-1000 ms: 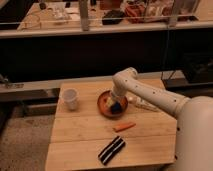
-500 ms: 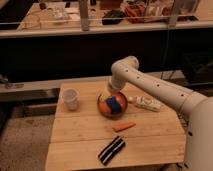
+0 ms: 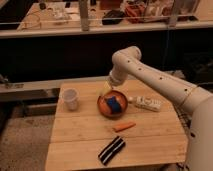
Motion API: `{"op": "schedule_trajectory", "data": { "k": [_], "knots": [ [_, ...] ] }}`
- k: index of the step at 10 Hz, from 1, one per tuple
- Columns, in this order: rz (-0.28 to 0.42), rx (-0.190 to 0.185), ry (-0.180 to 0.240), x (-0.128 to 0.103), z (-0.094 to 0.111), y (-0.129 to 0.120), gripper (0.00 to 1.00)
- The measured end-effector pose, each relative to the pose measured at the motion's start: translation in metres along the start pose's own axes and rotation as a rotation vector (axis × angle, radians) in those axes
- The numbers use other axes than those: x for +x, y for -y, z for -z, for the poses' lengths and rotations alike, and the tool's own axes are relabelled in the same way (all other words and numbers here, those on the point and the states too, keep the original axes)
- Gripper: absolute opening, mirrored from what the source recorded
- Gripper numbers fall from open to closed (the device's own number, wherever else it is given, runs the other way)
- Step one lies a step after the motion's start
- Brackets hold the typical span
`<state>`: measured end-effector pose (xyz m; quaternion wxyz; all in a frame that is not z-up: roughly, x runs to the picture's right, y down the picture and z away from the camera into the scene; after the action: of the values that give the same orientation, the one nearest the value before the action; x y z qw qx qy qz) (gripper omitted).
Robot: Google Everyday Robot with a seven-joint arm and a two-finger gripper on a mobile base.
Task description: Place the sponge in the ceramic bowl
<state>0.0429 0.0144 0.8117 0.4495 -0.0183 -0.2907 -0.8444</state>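
- Pale slatted wooden table [image 3: 150, 144]; dim workbenches [image 3: 60, 20] behind.
- Soft blue block sponge [image 3: 113, 104] lies inside the round brown ceramic bowl [image 3: 102, 109].
- Gripper [image 3: 106, 90] hovers at its far rim, released.

Occlusions, crops, blur
Pincer [image 3: 107, 91] hangs at the bowl's [image 3: 102, 111] back-left rim and hides a bit of it. Arm [image 3: 150, 75] runs off the right edge, base cropped. Worktop [image 3: 150, 135] front cut by the bottom edge. White item [image 3: 145, 103] right of bowl too blurred to name. Background clutter unreadable.
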Motion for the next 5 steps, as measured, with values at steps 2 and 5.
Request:
{"op": "schedule_trajectory", "data": {
  "k": [2, 5],
  "knots": [
    [-0.002, 0.002, 0.007, -0.010, -0.029, -0.006, 0.80],
    [-0.005, 0.002, 0.018, -0.026, -0.080, -0.014, 0.80]
  ]
}}
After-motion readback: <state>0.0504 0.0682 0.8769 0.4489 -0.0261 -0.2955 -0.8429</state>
